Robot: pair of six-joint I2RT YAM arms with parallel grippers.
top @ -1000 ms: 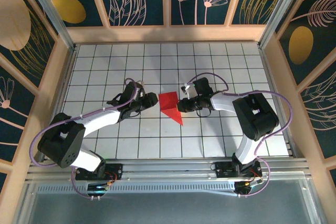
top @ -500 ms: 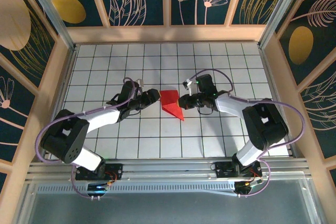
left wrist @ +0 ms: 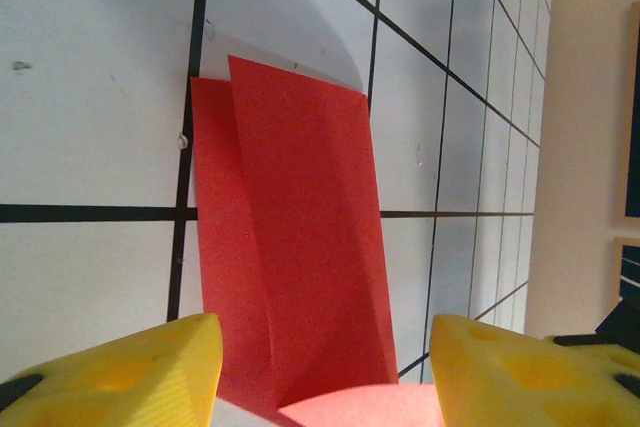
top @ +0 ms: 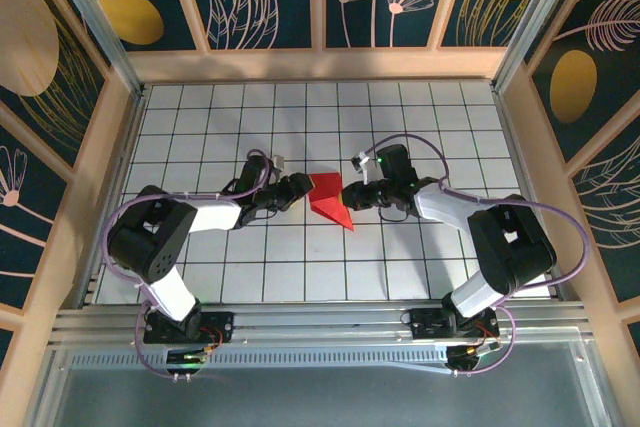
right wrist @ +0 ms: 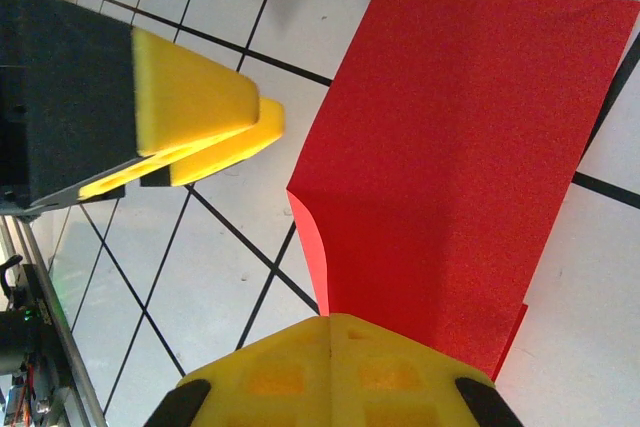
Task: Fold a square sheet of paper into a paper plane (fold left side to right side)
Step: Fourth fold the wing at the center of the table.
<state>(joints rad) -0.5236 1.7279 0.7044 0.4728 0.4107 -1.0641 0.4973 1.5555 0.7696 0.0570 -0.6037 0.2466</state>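
Your shut right claw pinches the folded red paper sheet; left wrist view shows 2 layers between your half-open left claw.

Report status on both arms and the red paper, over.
Left gripper jaws open, straddling one edge of the folded red paper. Right gripper jaws shut, pinching the opposite side. Paper low on the table, no obstruction seen.

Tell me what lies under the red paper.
The white gridded table, whose black lines run beneath the red paper. A lower layer of the same sheet peeks out along one edge. Whatever lies between the layers is covered.
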